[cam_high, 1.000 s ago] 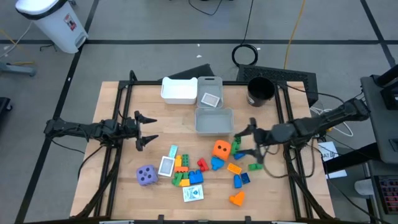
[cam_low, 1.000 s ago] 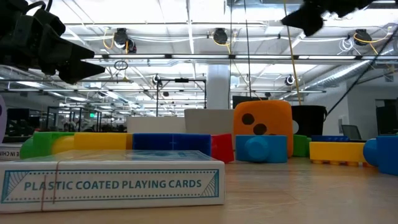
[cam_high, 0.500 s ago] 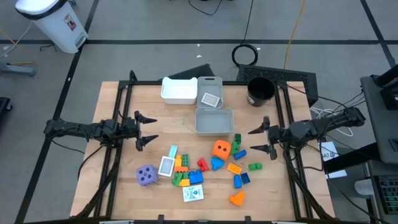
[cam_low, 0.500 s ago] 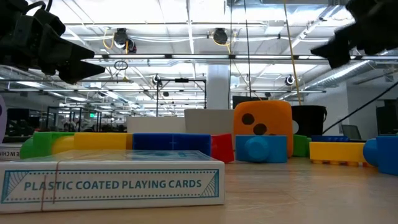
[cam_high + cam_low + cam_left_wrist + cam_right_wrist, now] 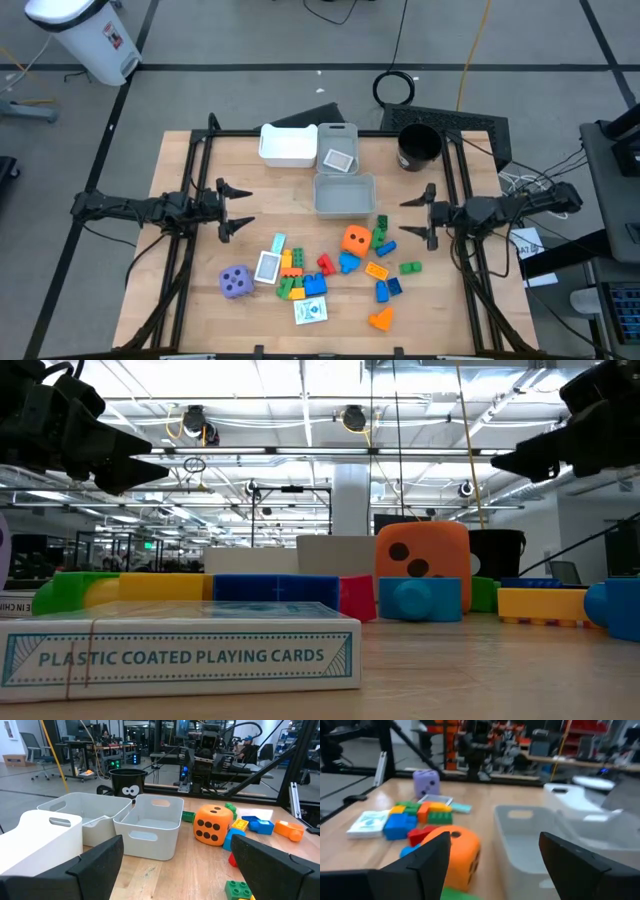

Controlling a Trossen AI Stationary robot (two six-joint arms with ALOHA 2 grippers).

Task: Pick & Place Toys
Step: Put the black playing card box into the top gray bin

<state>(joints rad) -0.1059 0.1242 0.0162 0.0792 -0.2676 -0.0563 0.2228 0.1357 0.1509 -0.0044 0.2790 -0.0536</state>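
Small coloured blocks (image 5: 300, 275) lie scattered on the table's near middle, with an orange die (image 5: 355, 240), a purple die (image 5: 236, 282) and white card packs (image 5: 310, 311). The orange die also shows in the left wrist view (image 5: 214, 824) and the right wrist view (image 5: 454, 857). My left gripper (image 5: 238, 208) is open and empty above the table's left part. My right gripper (image 5: 417, 220) is open and empty at the table's right, just right of the orange die and a green block (image 5: 380, 228).
A white bin (image 5: 288, 146) and two grey bins (image 5: 345, 195) stand at the far middle; one grey bin (image 5: 338, 146) holds a card. A black cup (image 5: 418, 147) stands at the far right. A card pack (image 5: 180, 650) lies near the low camera.
My right gripper has drawn back toward the table's right edge and slightly toward the far edge, away from the blocks near the orange die, staying open and empty. The toys have not moved.
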